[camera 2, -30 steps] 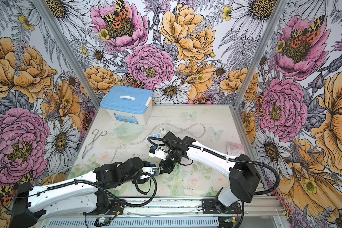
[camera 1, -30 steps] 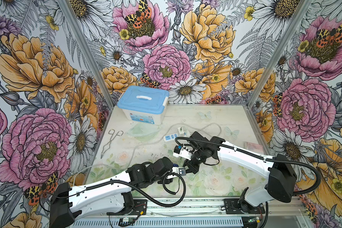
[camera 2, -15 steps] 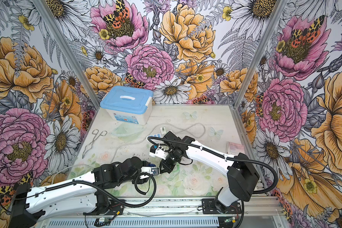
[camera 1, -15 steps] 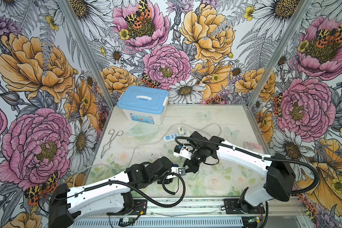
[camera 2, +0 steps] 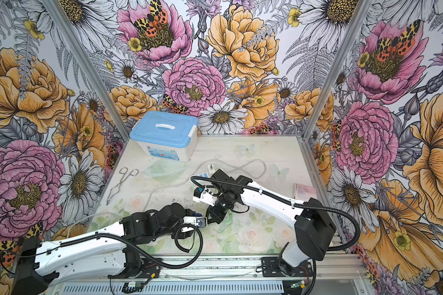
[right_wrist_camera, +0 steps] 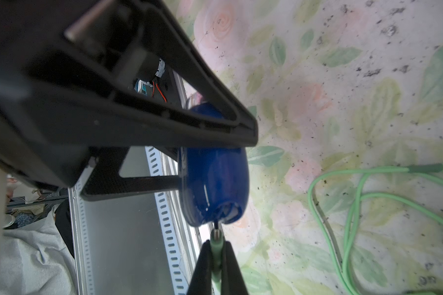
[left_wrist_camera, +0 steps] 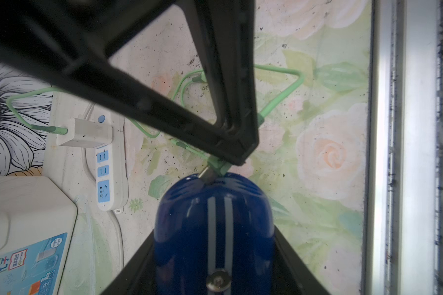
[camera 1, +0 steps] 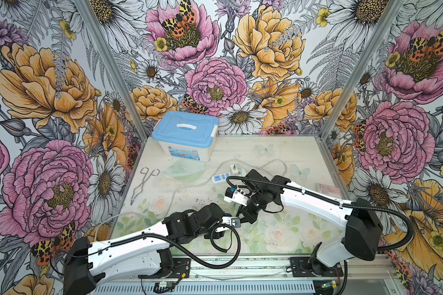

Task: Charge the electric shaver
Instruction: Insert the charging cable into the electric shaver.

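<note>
With our left gripper (left_wrist_camera: pixel 213 237) clamping the electric shaver (left_wrist_camera: pixel 212 212) near the front of the table (camera 1: pixel 279 153) and our right gripper (right_wrist_camera: pixel 216 260) pinching the green plug (right_wrist_camera: pixel 216 244) at its port, we should push straight in, aligned.

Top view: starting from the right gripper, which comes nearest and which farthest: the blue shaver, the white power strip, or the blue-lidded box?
From the right gripper, pinching the green plug:
1. electric shaver, just off its tips, in the left gripper.
2. power strip, behind it, mid-table.
3. blue-lidded box, back left corner.
</note>
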You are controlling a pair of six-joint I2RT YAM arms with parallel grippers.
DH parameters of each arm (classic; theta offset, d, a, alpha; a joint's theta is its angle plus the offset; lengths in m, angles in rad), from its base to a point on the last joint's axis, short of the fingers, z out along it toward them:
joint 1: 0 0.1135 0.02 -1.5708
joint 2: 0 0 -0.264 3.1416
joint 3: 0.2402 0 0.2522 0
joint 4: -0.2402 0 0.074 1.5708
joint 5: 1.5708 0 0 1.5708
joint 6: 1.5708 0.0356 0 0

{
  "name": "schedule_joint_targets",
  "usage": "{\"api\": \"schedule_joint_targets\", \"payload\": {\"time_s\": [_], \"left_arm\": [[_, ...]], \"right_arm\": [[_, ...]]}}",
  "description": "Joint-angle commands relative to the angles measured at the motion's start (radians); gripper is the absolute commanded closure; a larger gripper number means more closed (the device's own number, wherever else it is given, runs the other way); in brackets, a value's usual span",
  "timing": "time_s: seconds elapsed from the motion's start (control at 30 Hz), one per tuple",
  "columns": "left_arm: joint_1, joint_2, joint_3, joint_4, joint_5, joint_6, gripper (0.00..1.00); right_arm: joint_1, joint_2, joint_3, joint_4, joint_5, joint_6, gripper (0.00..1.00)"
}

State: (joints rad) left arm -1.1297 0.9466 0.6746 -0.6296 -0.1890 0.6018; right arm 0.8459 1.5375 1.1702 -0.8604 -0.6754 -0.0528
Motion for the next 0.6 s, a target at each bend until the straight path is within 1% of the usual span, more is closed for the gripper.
{"api": "schedule_joint_targets", "payload": {"time_s": [0.0,0.23,0.57], "left_arm": [[0.006,-0.01,0.0,0.05,0.026,-0.01,1.0],[0.011,-0.034,-0.004,0.052,0.007,0.02,1.0],[0.03,-0.037,-0.004,0.051,0.014,0.045,1.0]], "right_arm": [[0.007,0.004,0.007,0.027,-0.012,0.007,1.0],[0.009,0.01,-0.008,0.027,-0.015,0.01,1.0],[0.01,0.012,-0.008,0.028,-0.015,0.014,1.0]]}}
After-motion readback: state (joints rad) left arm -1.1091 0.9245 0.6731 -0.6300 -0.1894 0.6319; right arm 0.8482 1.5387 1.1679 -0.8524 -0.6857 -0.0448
